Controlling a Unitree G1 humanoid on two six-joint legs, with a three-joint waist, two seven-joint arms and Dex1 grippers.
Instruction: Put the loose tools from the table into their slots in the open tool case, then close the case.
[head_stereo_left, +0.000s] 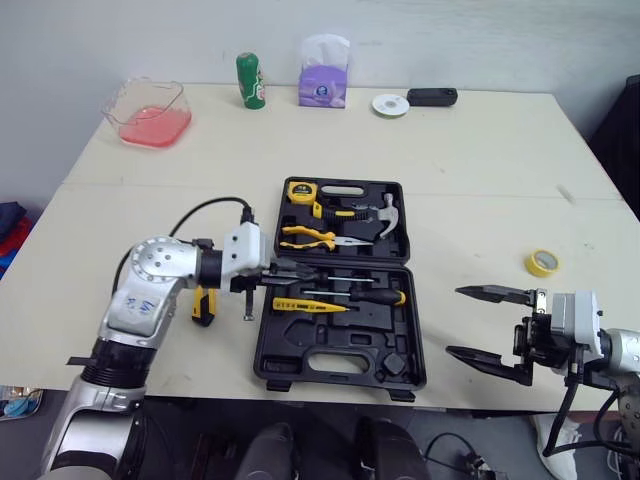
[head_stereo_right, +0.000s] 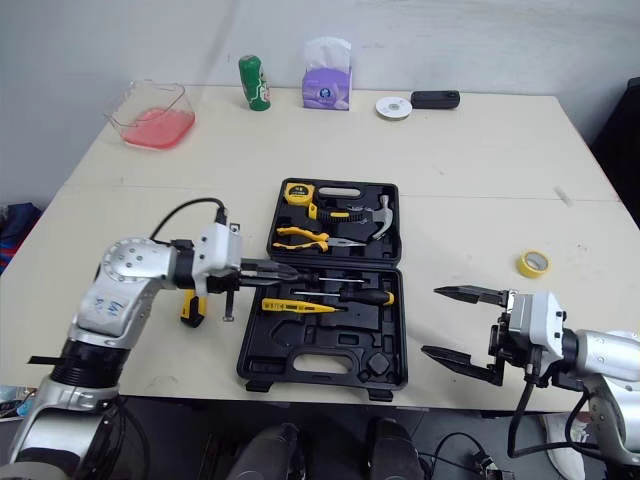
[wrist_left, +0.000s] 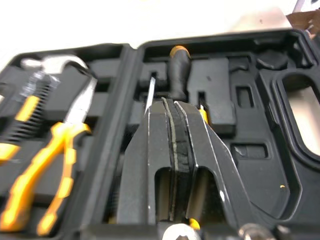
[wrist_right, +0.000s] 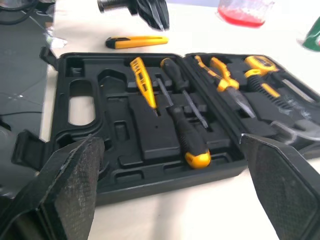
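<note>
Packing looks partway done. The tool case (head_stereo_left: 340, 372) lies open, with a tape measure (head_stereo_left: 298, 190), hammer (head_stereo_left: 388, 208) and pliers (head_stereo_left: 308, 237) in its far half. Two black-handled screwdrivers (head_stereo_left: 372, 296) and a yellow tester (head_stereo_left: 310, 305) sit in its near half, where several recesses are empty.

The left gripper (head_stereo_left: 288, 270) hovers over the case's left edge, jaws pressed together with nothing visible between them. The right gripper (head_stereo_left: 487, 326) hangs off the case's right side, near its front corner, jaws spread wide and empty.

Two loose items lie outside the case. A yellow utility knife (head_stereo_left: 203, 306) is just beside its left wall, under the left arm, and a yellow tape roll (head_stereo_left: 542, 263) is well apart to its right.

The step in hand looks like fetching the next loose tool. The knife is the likely pick for the left gripper, which would need to draw back off the case, open, and come down across the handle. The right gripper is better placed for the roll. Closing the case waits until both are stowed.
</note>
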